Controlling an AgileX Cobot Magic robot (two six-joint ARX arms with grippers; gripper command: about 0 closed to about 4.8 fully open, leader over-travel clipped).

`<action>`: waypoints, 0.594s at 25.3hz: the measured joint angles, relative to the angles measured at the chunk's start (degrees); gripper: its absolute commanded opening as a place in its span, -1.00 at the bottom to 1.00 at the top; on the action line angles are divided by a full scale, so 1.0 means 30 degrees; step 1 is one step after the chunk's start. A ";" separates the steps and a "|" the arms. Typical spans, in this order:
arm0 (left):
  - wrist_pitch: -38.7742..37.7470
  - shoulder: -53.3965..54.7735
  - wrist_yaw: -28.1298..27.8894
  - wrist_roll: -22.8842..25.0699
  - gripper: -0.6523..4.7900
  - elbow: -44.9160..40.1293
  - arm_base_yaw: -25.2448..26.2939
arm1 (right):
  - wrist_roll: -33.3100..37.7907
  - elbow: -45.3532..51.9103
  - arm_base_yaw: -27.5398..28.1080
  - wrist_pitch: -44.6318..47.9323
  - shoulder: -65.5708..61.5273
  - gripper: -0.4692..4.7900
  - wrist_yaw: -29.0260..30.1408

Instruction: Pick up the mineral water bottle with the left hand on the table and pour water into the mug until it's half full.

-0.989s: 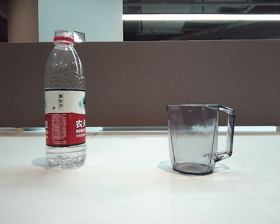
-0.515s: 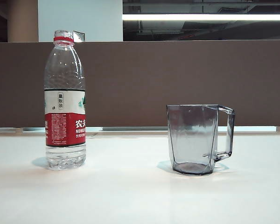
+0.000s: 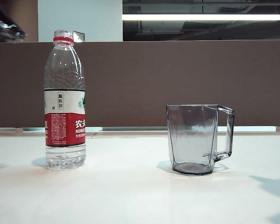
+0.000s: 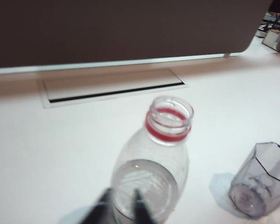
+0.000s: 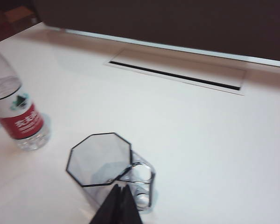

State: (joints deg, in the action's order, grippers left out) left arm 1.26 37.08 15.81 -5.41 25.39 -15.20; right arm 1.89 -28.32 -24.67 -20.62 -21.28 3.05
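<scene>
Two things stand on the broad white table (image 3: 130, 196), well apart: the bottle (image 3: 65, 107) upright to the left in the outside view, and the mug (image 3: 193, 140) upright to the right, its handle (image 3: 226, 135) turned away from the bottle.

The bottle is the bigger piece, about twice the mug's height. Its cap is off, and the left wrist view shows water (image 4: 142, 175) up near the shoulder. I judge it fairly heavy for its thin, ribbed plastic wall. That wall will give under a hard squeeze, and with the neck open a squeeze could push water out. The label band (image 3: 65, 123) at mid-height looks the best place to hold: straight-sided, less slick than bare plastic, and near the balance point for tipping. The mug looks stiff, light and empty, so a knock could slide it.

The left arm (image 3: 7, 25) shows only as a dark shape high in the outside view's upper left corner, to the left of the bottle. The left gripper (image 4: 122, 207) is still off to the left of the bottle, its tips a narrow gap apart and holding nothing. That gap must widen a good deal before it fits round the body. The right gripper (image 5: 117, 205) is still high and off to the right of the mug, tips pressed together, empty
</scene>
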 measured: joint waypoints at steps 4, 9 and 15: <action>0.0095 0.0852 0.2135 0.0219 1.00 0.0007 0.0000 | 0.0007 0.0000 -0.0488 -0.0029 -0.0007 -0.83 -0.0146; 0.1632 0.2251 0.2878 0.1974 1.00 -0.0714 -0.0430 | 0.0000 0.0000 -0.0517 -0.0044 -0.0007 -0.83 -0.0146; 0.4656 0.5056 0.2885 0.2317 1.00 -0.1268 -0.0401 | 0.0000 0.0000 -0.0517 -0.0102 -0.0036 -0.83 -0.0146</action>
State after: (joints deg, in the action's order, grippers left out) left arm 15.22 52.25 24.47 1.54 21.58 -16.40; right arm 1.89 -28.32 -26.22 -20.93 -21.39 2.61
